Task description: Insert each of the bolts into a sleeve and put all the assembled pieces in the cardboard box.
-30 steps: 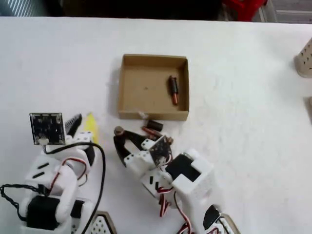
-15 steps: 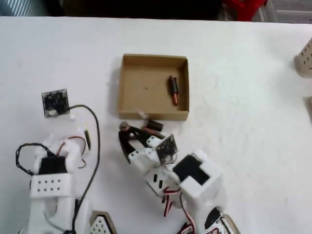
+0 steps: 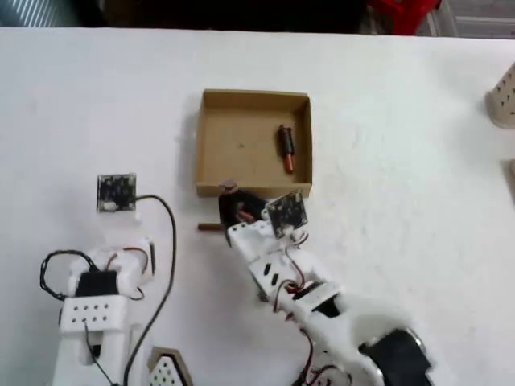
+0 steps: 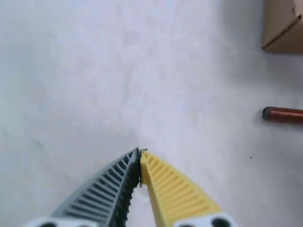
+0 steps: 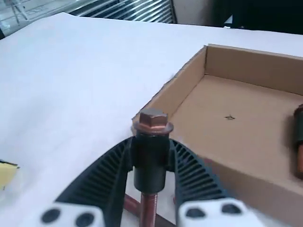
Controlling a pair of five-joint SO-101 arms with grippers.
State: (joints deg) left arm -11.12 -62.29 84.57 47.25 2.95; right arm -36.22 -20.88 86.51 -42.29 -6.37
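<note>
Your right gripper (image 5: 150,152) clamps the sleeved bolt (image 5: 152,124) upright, apparently fully seated; the cardboard box (image 5: 189,80) lies just beyond. Your left gripper (image 4: 140,154) sits closed, empty.
</note>
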